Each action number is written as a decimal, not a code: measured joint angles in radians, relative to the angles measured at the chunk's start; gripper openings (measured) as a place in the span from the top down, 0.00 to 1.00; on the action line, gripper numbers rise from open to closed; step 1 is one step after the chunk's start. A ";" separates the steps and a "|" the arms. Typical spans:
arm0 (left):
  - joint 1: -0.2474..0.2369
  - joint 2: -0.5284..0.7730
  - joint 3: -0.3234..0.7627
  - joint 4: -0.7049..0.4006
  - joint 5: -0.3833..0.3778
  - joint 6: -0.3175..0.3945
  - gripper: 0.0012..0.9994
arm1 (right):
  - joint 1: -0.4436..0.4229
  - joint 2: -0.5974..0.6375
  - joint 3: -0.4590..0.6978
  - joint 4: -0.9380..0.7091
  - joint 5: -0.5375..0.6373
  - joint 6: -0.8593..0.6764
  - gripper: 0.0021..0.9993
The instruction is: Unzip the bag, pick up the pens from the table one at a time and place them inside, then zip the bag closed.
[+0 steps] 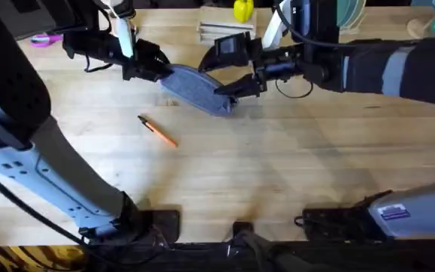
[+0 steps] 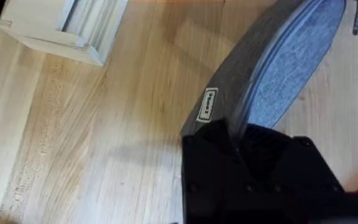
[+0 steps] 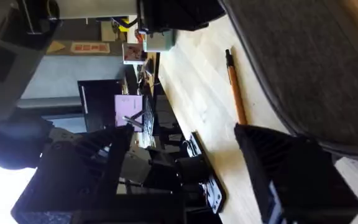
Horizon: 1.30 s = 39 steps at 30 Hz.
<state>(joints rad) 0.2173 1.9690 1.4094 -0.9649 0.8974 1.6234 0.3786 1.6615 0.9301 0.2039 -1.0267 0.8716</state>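
The left gripper [image 1: 155, 69] clamps one end of the oblong grey-blue fabric pouch [image 1: 196, 89], the right gripper [image 1: 236, 91] spread open at its other end, the thin orange pen [image 1: 157, 130] nearby on the light wooden table [image 1: 293, 166].

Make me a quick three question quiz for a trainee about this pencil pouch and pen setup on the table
1. True or false: the orange pen is already inside the bag.
2. Multiple choice: where does the left gripper sit on the bag? A) at the bag's left end B) at its right end C) away from it, over the pen
3. Short answer: what lies on the table between the bag and the arms' bases?

Key:
1. False; the pen lies on the table, apart from the bag.
2. A; the right gripper is at the bag's other end.
3. The orange pen.
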 joint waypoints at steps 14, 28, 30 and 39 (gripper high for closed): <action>0.000 0.000 0.000 0.000 0.000 0.000 0.96 | 0.010 -0.209 0.147 -0.469 0.228 -0.226 0.01; 0.000 0.000 0.000 0.000 0.000 0.000 0.96 | 0.296 -0.364 0.207 -0.780 0.708 -0.380 0.01; 0.000 0.000 0.000 0.000 0.000 0.000 0.96 | 0.304 -0.352 0.207 -0.781 0.722 -0.382 0.01; 0.000 0.000 0.000 0.000 0.000 0.000 0.96 | 0.295 -0.303 0.207 -0.780 0.750 -0.382 0.01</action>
<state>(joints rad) 0.2173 1.9690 1.4094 -0.9646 0.8974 1.6234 0.6734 1.3583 1.1370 -0.5763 -0.2768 0.4901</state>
